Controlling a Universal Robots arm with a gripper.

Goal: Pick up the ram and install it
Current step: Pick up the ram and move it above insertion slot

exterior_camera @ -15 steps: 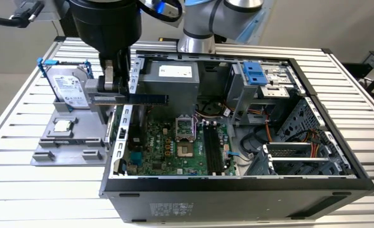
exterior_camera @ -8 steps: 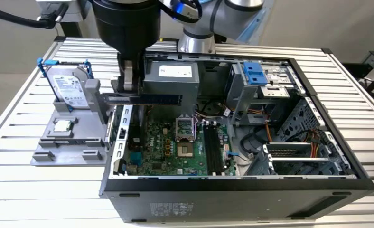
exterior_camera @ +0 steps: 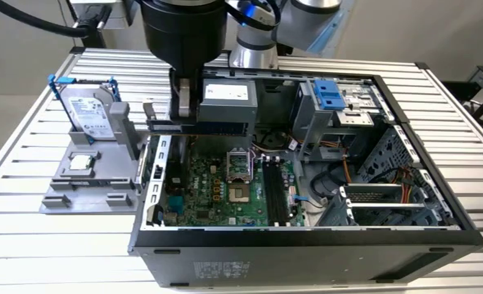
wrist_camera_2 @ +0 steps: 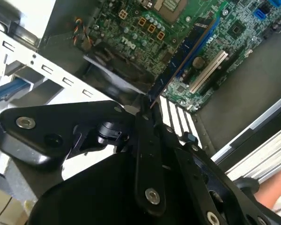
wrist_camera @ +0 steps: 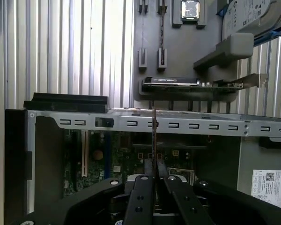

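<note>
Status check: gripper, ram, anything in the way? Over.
Gripper shut on ram. Held edge-on over open case, not in a slot. Case's metal rail looks close to its far end.

Exterior overhead; wrist views near motherboard (wrist_camera_2: 131,37)

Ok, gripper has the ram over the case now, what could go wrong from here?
Two risks. The gripper pinches the ram part-way along its length, with both ends sticking out unsupported, so a side push could pivot or slip it. In the first wrist view the stick's far end lines up with the slotted metal rail. Lowering from here might clip that rail, since the ram seems not yet over the memory slots.
</note>
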